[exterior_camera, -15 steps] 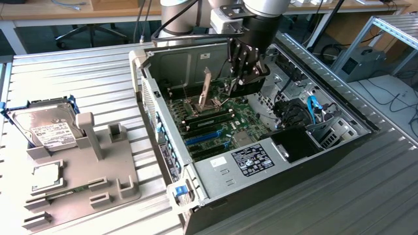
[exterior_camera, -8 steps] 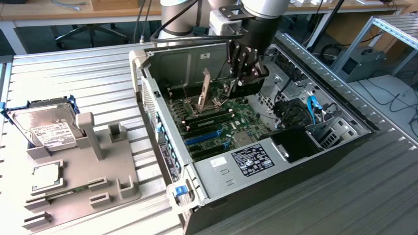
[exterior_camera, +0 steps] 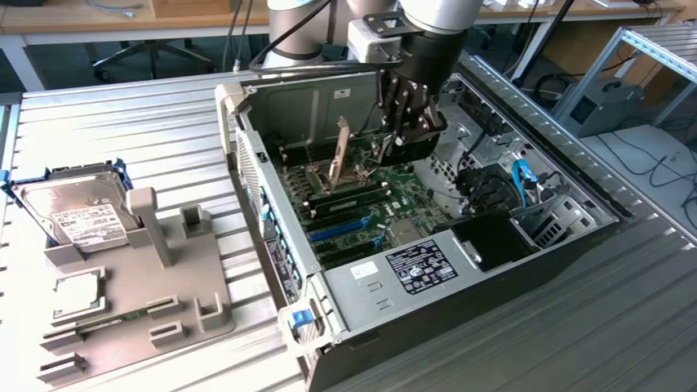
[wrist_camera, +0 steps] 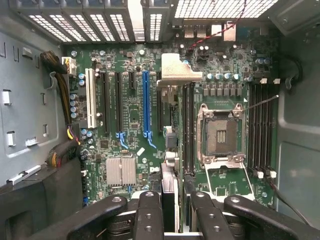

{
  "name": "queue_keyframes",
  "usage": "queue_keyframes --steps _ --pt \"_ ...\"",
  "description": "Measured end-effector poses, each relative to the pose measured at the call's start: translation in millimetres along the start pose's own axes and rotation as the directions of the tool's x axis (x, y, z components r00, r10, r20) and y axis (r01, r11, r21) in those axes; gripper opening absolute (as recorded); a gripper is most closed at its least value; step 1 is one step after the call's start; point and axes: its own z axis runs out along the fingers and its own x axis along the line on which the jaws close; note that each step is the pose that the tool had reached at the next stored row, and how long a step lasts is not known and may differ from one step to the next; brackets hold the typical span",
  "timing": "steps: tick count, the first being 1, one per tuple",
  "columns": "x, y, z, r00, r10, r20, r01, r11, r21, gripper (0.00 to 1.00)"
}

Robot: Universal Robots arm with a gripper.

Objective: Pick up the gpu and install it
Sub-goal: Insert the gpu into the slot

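The gpu (wrist_camera: 168,125) shows edge-on over the green motherboard (wrist_camera: 125,115). Its silver bracket (wrist_camera: 175,70) lies toward the case's vented rear wall. It lines up with the slot beside the long blue slot (wrist_camera: 145,100). The card's near end runs in between my gripper's (wrist_camera: 174,216) two black fingers (wrist_camera: 149,215), which are shut on it. In the exterior view the gripper (exterior_camera: 406,139) reaches down into the open computer case (exterior_camera: 566,245), with the metal bracket of the gpu (exterior_camera: 339,155) standing upright just to the exterior view's left of it.
The empty CPU socket (wrist_camera: 221,132) and memory slots (wrist_camera: 261,130) lie beside the card. Cables (exterior_camera: 521,184) and a power supply (exterior_camera: 419,265) fill the case's near part. On the exterior view's left a grey fixture (exterior_camera: 142,286) holds a silver hard drive (exterior_camera: 82,212).
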Motion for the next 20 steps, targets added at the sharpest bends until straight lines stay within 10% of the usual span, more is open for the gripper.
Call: queue_keyframes --steps 20 --pt "2.9 5.2 4.9 1.0 0.0 0.0001 0.0 1.0 0.0 0.27"
